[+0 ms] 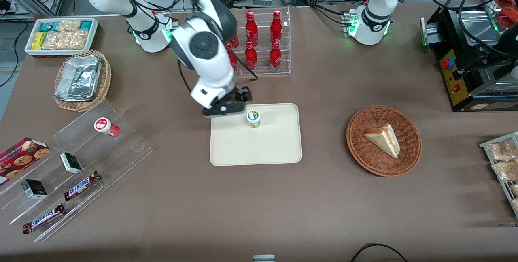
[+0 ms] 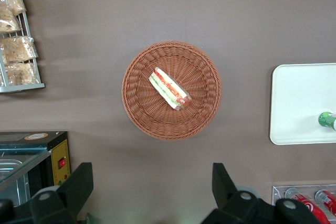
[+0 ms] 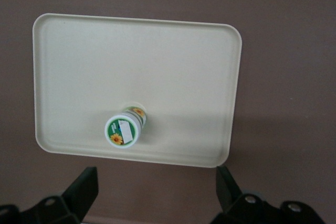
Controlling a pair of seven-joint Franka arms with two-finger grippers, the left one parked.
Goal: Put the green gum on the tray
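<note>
The green gum [image 1: 253,118] stands upright on the cream tray [image 1: 259,146], close to the tray's rim farthest from the front camera. Its white lid with a green ring and yellow flower mark faces up [image 3: 123,129]. My right gripper [image 1: 230,104] hangs above the table just off that same rim of the tray [image 3: 131,61], apart from the gum. It is open, its black fingers [image 3: 86,182] spread wide with only brown table between them. The left wrist view catches the gum [image 2: 326,120] at the tray's edge [image 2: 299,103].
A clear rack of red bottles [image 1: 263,43] stands farther from the front camera than the tray. A round wicker basket [image 1: 383,140] with a sandwich sits toward the parked arm's end. A red-lidded container [image 1: 106,126] and Snickers bars [image 1: 81,185] rest on acrylic steps toward the working arm's end.
</note>
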